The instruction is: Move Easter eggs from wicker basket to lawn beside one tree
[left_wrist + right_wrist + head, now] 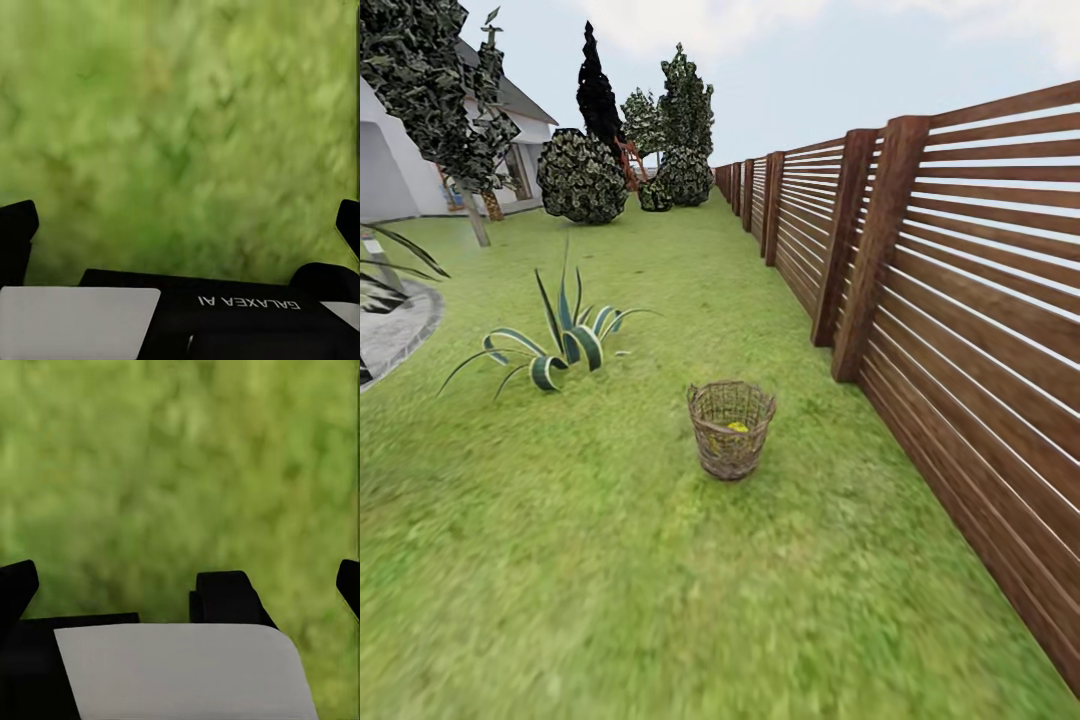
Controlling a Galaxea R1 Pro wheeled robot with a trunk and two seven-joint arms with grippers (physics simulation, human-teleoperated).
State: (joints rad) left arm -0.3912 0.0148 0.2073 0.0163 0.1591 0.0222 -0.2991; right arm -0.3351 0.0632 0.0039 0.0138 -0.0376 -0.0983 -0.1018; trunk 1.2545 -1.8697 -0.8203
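Green grass lawn (pixel 610 600); tan round wicker basket (pixel 730 430) stood ahead, near fence, yellow egg (pixel 737 427) inside. Left gripper (pixel 184 225), right gripper (pixel 184 585) spread wide, empty, likely ready for picking.

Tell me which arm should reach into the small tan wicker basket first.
Probably the right, only slightly: the small tan wicker basket stands just right of centre in the head view. Both wrist views show green grass between wide-apart fingertips, so neither arm is near it.

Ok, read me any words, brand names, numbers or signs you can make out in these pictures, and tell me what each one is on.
"GALAXEA AI": white lettering, seen upside down in the left wrist view, on the black housing of the left tool.
Nothing else is readable: the brown horizontal-slat wooden fence, the small round tan wicker basket and the pale house wall carry no lettering.
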